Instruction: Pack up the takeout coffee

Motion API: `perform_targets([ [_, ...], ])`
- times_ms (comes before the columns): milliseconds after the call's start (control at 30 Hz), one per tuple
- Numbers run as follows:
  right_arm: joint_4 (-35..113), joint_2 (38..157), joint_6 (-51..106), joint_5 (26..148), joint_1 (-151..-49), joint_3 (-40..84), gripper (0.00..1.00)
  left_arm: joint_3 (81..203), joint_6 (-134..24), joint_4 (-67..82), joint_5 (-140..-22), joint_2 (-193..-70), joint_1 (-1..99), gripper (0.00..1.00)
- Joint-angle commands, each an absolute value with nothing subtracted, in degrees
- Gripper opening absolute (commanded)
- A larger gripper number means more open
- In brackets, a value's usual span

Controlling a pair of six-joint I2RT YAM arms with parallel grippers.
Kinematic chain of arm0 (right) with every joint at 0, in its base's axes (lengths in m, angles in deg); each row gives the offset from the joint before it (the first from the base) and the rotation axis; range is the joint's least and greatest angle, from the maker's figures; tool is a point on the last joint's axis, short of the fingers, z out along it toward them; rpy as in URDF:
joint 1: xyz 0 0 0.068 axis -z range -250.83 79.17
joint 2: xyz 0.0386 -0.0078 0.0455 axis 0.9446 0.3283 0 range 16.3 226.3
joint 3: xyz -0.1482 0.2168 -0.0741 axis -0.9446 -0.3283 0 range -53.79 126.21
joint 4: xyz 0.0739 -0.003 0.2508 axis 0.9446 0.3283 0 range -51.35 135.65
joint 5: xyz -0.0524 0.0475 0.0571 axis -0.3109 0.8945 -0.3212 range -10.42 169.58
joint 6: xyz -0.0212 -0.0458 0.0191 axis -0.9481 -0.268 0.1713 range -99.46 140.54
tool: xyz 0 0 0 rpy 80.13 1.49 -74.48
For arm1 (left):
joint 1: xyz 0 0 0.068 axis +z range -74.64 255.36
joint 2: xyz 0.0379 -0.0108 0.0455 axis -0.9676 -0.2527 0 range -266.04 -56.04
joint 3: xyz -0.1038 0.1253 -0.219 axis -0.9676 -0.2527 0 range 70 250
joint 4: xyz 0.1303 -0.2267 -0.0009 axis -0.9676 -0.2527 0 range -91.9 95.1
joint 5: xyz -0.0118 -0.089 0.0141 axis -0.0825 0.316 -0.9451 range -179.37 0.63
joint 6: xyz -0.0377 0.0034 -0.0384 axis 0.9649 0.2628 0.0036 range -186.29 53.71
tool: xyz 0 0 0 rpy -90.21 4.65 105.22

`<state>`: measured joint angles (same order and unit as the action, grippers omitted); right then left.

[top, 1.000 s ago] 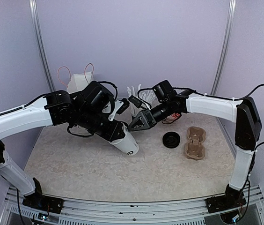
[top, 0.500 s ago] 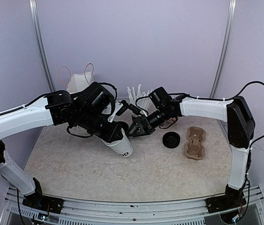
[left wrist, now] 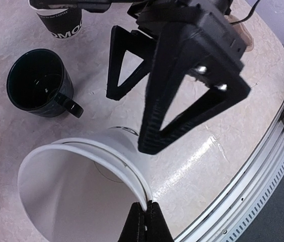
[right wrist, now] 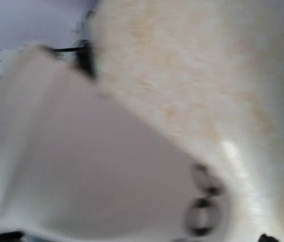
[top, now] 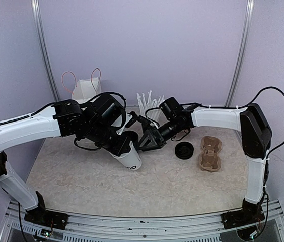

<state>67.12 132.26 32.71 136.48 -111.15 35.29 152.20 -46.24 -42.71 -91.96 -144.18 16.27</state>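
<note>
A white paper cup (top: 131,157) with black lettering hangs tilted over the table's middle. My left gripper (left wrist: 149,213) is shut on its rim (left wrist: 109,161), one finger inside and one outside. My right gripper (top: 147,140) is open right beside the cup's lower wall. In the left wrist view its two black fingers (left wrist: 192,96) spread wide just past the cup. The blurred right wrist view is mostly filled by the cup's wall (right wrist: 96,171) and its lettering (right wrist: 202,204). A round black lid (top: 185,150) lies on the table to the right.
A brown cardboard cup carrier (top: 210,153) lies right of the lid. A squat black mug (left wrist: 39,83) and a black cup (left wrist: 59,20) holding white straws (top: 148,101) stand behind the grippers. A white bag with handles (top: 87,89) stands at the back left.
My right gripper has moved down, up to the cup. My left arm has swung the cup a little left, its base lower and nearer the table.
</note>
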Motion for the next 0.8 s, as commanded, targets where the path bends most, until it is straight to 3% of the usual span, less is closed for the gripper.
perform_targets([
  [0,61.3,128.2,35.5,148.1,-110.9,32.9,0.99,151.7,-47.3,-40.1,-93.1,-145.1,15.9,0.00],
  [500,61.4,131.9,37.9,145.5,-112.3,35.8,0.99,151.6,-47.2,-37.2,-90.7,-145.0,15.5,0.00],
  [767,65.8,134.1,37.8,132.5,-112.3,35.6,0.97,151.7,-47.0,-36.6,-91.5,-144.3,15.5,0.00],
])
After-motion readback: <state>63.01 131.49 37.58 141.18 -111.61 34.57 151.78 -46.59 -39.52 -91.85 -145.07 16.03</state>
